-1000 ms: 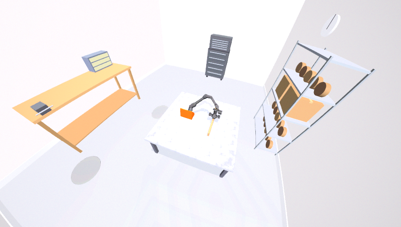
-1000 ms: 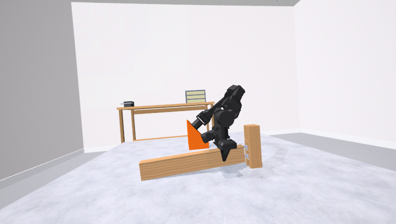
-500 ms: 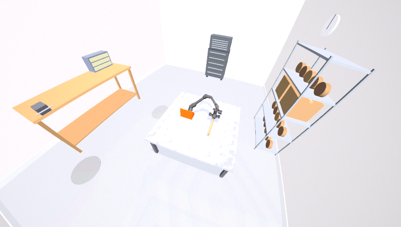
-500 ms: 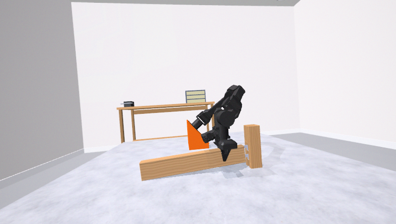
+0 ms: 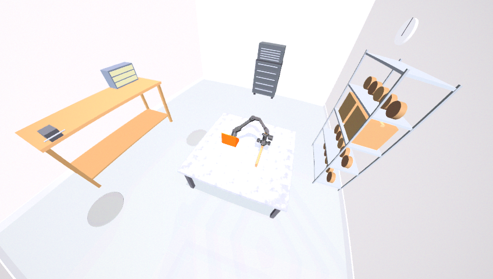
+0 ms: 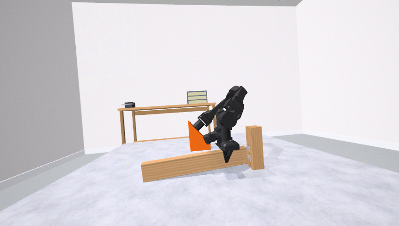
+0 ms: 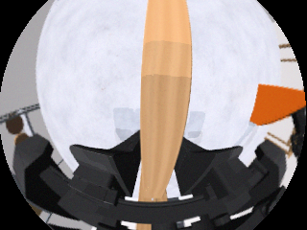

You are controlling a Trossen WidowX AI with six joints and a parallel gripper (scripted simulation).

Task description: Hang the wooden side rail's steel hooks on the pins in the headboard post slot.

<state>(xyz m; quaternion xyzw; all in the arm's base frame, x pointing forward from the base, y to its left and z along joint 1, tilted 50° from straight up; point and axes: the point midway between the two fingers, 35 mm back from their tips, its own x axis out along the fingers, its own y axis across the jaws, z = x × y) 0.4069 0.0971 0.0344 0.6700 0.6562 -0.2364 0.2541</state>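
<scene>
Two steel hooks (image 6: pixel 248 154) met the upright wooden post (image 6: pixel 255 147) because the black tool (image 6: pixel 227 160) gripped the long wooden rail (image 6: pixel 181 165) high, far end on the marbled bench (image 6: pixel 195 196).

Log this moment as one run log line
phase: hanging | gripper: shut on side rail | hooks: at post slot | far end: on table
</scene>
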